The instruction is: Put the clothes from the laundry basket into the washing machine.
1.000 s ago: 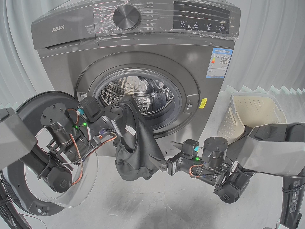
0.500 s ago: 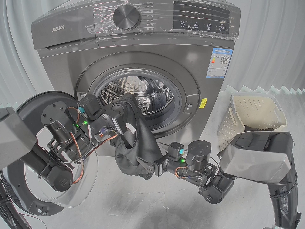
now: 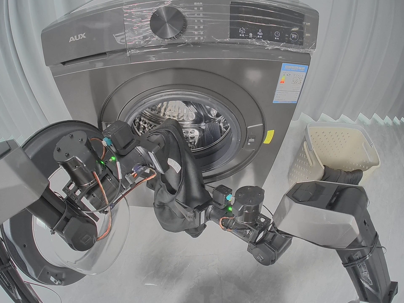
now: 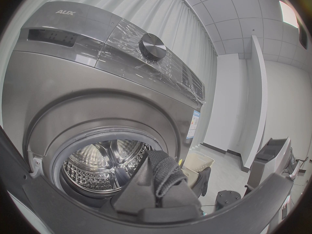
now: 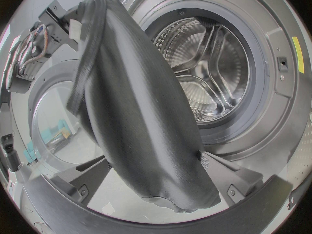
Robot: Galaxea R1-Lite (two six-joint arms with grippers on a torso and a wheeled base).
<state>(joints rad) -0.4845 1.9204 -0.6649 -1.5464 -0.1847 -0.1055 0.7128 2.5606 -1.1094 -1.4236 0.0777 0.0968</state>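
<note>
Right gripper [image 3: 184, 217] slid left — spread jaws now flank the dark garment [image 3: 182, 177].

The garment [image 3: 185, 177] is matt cloth, the drum [image 3: 181, 114] shiny metal, the laundry basket [image 3: 336, 146] plastic.

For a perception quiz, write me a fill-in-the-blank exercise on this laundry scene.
The black garment hangs from the robot's ____ gripper in front of the drum.
The washing machine has its door swung ____.
The right gripper, fingers apart, sits at the garment's ____ end.
The cream laundry basket stands to the robot's ____ of the machine.
Missing words: left; open; lower; right.
</note>
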